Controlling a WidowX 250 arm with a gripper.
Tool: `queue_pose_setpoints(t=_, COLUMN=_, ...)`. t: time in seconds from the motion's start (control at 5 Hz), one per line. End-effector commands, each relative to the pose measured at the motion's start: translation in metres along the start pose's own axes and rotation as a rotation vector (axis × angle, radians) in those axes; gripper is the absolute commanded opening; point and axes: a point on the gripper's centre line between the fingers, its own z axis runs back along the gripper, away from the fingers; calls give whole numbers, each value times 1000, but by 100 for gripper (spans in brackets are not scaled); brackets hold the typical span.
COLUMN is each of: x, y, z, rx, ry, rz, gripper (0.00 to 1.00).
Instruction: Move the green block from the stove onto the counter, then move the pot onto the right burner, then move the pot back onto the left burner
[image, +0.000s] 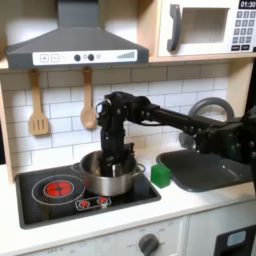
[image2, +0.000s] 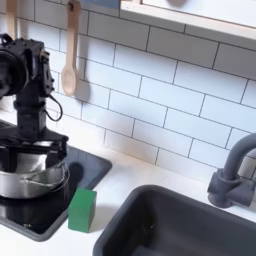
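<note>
The shiny steel pot (image: 108, 174) (image2: 28, 180) is over the right half of the black stove (image: 40, 205) (image2: 92, 168) in the first exterior view, and hides the right burner. The left burner (image: 60, 187) shows its red spiral uncovered. My gripper (image: 108, 158) (image2: 36, 150) reaches down from the arm and is wide open inside the pot. The green block (image: 160, 175) (image2: 82, 210) stands on the white counter (image: 185, 203) (image2: 130, 176), between the stove and the sink, apart from the pot.
A dark sink basin (image: 205, 170) (image2: 175, 225) with a grey faucet (image: 212, 108) (image2: 236, 172) lies beyond the block. Wooden utensils (image: 38, 105) (image2: 68, 62) hang on the tiled wall. A range hood (image: 75, 45) and a microwave (image: 205, 28) sit overhead.
</note>
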Motion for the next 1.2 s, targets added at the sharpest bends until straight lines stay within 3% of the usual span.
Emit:
queue_pose_setpoints(t=0.0, x=-10, y=-17, z=-1, rx=-5, ry=0, rz=-28, gripper=100)
queue_pose_setpoints(t=1.0, x=-12, y=-18, z=0, rx=-4, ry=-1, rz=-34, gripper=100)
